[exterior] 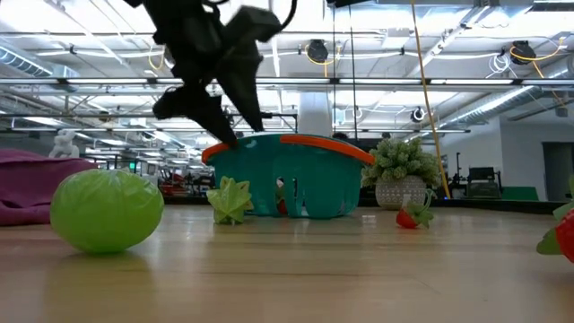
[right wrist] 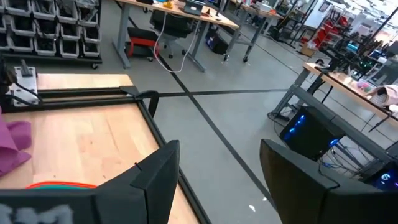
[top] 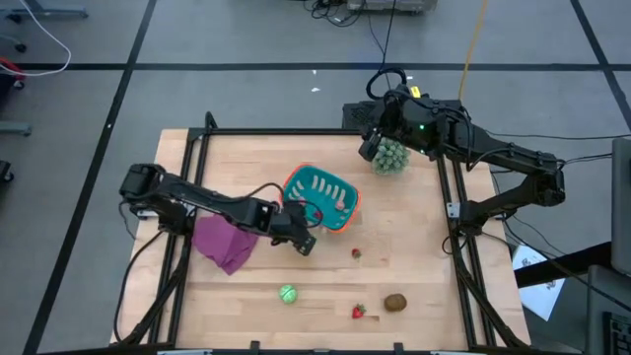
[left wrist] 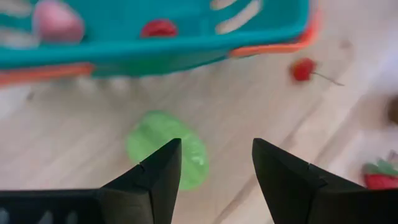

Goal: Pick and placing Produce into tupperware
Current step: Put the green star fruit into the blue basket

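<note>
Left tool (top: 305,240) released beside the teal slotted plastic basket with orange rim (top: 317,183).
It hovers at the basket's 7 o'clock; a small green toy vegetable (top: 287,293) lies on the wooden bench (top: 414,227) at 6 o'clock, right tool (top: 369,148) released at 1 o'clock.

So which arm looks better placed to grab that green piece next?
The left. Its tool hangs open beside the basket, with the green piece just ahead of its fingers. The right tool waits at the table's far edge.

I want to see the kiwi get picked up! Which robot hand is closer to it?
Left. The left gripper hovers beside the basket, the kiwi off toward the table's front; the right gripper waits at the far edge.
</note>
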{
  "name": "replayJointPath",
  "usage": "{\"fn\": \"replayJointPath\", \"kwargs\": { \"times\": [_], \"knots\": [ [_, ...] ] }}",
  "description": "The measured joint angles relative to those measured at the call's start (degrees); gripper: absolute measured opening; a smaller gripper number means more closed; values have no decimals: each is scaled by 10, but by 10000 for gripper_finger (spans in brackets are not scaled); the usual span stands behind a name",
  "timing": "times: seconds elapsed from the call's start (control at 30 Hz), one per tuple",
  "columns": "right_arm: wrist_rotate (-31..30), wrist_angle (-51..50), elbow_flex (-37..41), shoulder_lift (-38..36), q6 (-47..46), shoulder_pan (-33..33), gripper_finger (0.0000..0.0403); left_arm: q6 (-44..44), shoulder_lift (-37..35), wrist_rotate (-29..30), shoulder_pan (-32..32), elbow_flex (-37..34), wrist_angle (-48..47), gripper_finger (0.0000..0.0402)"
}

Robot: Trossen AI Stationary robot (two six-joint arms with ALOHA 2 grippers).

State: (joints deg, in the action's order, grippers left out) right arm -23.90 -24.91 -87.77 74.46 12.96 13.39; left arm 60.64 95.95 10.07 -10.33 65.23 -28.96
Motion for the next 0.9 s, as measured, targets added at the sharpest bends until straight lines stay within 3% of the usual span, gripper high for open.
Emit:
{"fn": "replayJointPath", "kwargs": {
  "times": [0.4,0.9],
  "knots": [
    [0,-1,0,0,44,0,215,170,12,20,-29,0,-10,200],
    [0,-1,0,0,44,0,215,179,31,30,-28,0,-38,200]
  ]
}}
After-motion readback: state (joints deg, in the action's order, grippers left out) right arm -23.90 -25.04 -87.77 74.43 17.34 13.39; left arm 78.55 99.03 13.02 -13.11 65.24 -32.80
